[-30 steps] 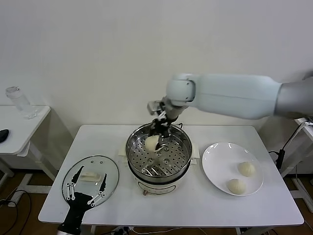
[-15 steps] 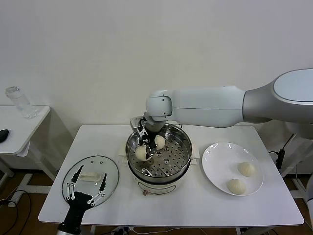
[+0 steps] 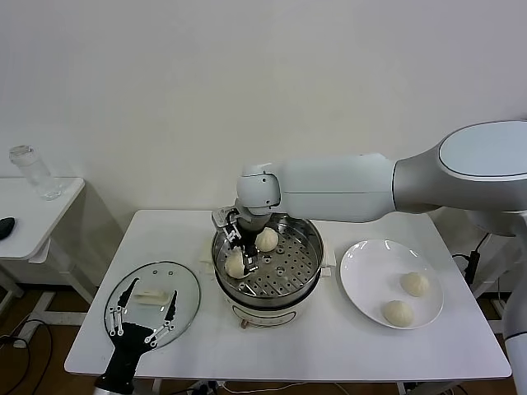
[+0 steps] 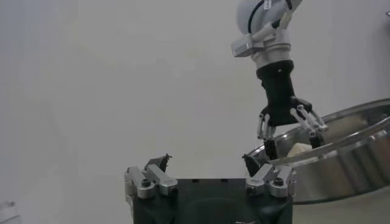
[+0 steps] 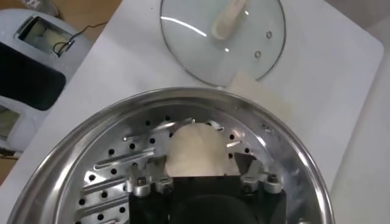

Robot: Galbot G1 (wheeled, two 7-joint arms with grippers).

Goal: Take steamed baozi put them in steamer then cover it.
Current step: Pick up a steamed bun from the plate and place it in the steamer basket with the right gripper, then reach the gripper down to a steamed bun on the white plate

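The steel steamer [image 3: 306, 271] stands mid-table with two baozi on its perforated tray: one at the back [image 3: 267, 239], one at the left [image 3: 235, 265]. My right gripper [image 3: 240, 255] reaches down into the pot, open, its fingers either side of the left baozi [image 5: 194, 152], which rests on the tray. In the right wrist view the right gripper [image 5: 198, 163] has a gap beside one finger. Two more baozi [image 3: 415, 284] [image 3: 398, 313] lie on the white plate [image 3: 366, 267]. The glass cover [image 3: 153, 288] lies flat at the front left. My left gripper [image 3: 145, 317] hovers open over it, empty [image 4: 206, 161].
A beige handle juts from the steamer's side toward the cover. A low side table [image 3: 33, 214] at the far left holds a glass jar [image 3: 31, 171]. The wall runs close behind the table.
My right gripper carried a baozi leftward and down to the left part of the steamer tray, then opened its fingers. The left arm has not moved.
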